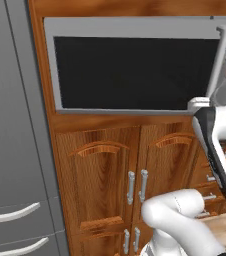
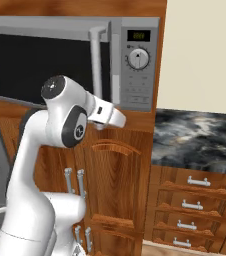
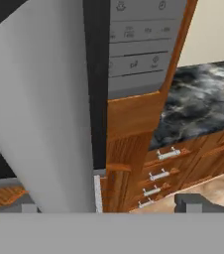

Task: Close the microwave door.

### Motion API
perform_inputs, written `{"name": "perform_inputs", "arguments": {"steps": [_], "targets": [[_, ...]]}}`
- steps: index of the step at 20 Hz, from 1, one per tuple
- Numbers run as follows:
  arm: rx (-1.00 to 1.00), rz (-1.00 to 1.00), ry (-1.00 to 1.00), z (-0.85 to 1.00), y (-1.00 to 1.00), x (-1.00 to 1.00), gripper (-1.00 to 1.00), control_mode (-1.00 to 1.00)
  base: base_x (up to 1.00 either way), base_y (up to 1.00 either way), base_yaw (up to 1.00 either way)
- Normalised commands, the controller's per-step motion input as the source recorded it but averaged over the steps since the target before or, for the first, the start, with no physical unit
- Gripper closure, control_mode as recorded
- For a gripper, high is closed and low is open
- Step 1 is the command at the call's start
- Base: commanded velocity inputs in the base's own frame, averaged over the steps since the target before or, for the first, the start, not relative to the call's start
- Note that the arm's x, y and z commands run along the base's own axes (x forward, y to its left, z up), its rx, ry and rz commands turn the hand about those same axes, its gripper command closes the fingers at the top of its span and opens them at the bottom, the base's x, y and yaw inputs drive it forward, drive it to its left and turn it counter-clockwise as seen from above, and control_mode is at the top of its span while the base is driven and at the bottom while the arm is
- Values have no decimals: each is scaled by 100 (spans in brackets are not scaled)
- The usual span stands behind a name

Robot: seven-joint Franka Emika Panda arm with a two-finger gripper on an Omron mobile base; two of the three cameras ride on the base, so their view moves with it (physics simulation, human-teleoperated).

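Left base view: the microwave door (image 1: 135, 70), grey frame around black glass, stands partly open in front of the wooden surround above the cabinet doors (image 1: 135, 170). Its bar handle (image 1: 219, 60) stands upright at the right edge. The arm's wrist is at that edge, just below the handle. Grey fridge (image 1: 10, 125) to the left.

Right base view: the microwave (image 2: 135, 65) shows its control panel with white knob (image 2: 138, 59) and green display (image 2: 138, 35). The door is still ajar, its handle edge standing out in front of the panel. The hand reaches in low beside the handle.

Hand view: the handle fills the left as a broad grey bar, very close. One grey fingertip (image 3: 196, 202) shows at lower right, the other at lower left, well apart, so the gripper (image 3: 109, 206) is spread and holds nothing.

Judgement: final closing push in hand. Next move calls for pressing the door's handle side straight toward the oven until it seats.

Surroundings: dark marbled countertop (image 2: 200, 140) to the right over wooden drawers (image 2: 195, 195), cream wall above.
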Motion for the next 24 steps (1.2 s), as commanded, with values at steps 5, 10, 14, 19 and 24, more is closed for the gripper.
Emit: {"name": "perform_inputs", "arguments": {"steps": [5,10,14,19,24], "targets": [[3,13,0,2,-9,84,-100,-100,0,0,0],[-2,6,0,0,0,61,-100,-100,0,0,0],[-2,3,0,0,0,62,-100,-100,0,0,0],[-1,1,0,0,0,65,-100,-100,0,0,0],[0,1,-10,0,4,28,-100,-100,0,0,0]]}}
